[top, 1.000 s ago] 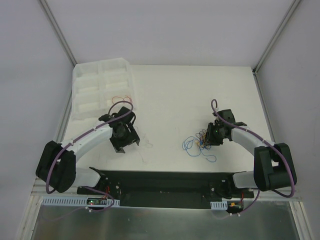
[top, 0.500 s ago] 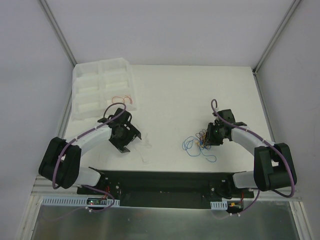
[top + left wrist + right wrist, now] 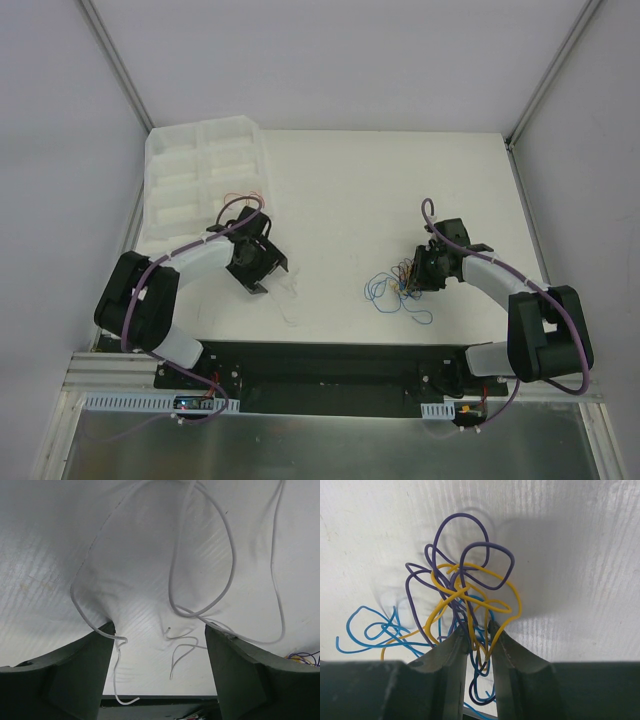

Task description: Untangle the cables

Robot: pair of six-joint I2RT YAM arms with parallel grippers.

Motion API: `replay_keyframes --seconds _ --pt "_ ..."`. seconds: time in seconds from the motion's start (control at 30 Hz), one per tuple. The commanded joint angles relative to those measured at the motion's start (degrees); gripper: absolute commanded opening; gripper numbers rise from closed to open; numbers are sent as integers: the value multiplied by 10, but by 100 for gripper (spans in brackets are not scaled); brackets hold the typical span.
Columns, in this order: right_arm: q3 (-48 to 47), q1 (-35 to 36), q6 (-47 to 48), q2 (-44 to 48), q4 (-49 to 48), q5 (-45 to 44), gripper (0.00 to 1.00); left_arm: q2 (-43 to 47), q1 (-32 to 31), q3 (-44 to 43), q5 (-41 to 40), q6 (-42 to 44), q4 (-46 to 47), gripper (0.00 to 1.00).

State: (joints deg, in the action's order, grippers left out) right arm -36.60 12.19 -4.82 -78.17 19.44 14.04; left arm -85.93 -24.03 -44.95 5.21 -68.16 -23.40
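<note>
Top view, lower edge: both arm bases sit on a black rail point(image 3: 330, 365).

Right gripper point(image 3: 418, 275), lower right of centre, is down at the table point(image 3: 380, 190). In the wrist view the right gripper point(image 3: 479, 635) has its jaws drawn nearly together, pinching strands of the cable bundle point(image 3: 465, 595). A yellow wire point(image 3: 470, 597) and dark purple wire point(image 3: 470, 550) run down into the narrow gap between the fingers point(image 3: 452, 655). A blue wire point(image 3: 370, 630) loops out to the lower left of that frame, lying flat on the table.

From above, the cable bundle point(image 3: 395, 285) lies just left of the right gripper, touching it, with blue loops spreading left and one blue strand trailing toward the lower right.

Left gripper point(image 3: 258, 262), left of centre, is well apart from the bundle. Wrist view: the left gripper point(image 3: 160, 630) has its jaws spread wide and grips nothing. Thin white wires point(image 3: 200, 570) lie in loose loops on the table between and beyond the fingers point(image 3: 85, 665). One strand crosses the left fingertip; whether it touches is unclear. A bit of the coloured bundle shows at the lower right edge of that frame.

Farther back, upper left: a white compartment tray point(image 3: 180, 165). A thin red wire point(image 3: 240, 196) lies in its compartment at the near right corner.
</note>
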Motion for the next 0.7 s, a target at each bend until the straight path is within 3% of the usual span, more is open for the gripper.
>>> replay_keyframes --seconds 0.0,0.17,0.23,0.33,0.47,0.67 --pt "0 5 14 -15 17 -11 28 -28 -2 -27 -66 11 -41 73" --pt "0 5 14 -15 17 -11 27 -41 -12 -66 -104 17 -76 62" --pt "0 4 15 -15 17 -11 28 -37 -27 -83 -114 37 -82 62" --pt "0 5 15 -15 17 -11 28 -23 -47 -109 -105 82 -82 72" --pt "-1 6 14 -15 17 -11 28 -7 -70 -112 -115 117 -82 96" --pt "-1 6 14 -15 17 -11 28 -8 -70 -81 -84 86 -82 99"
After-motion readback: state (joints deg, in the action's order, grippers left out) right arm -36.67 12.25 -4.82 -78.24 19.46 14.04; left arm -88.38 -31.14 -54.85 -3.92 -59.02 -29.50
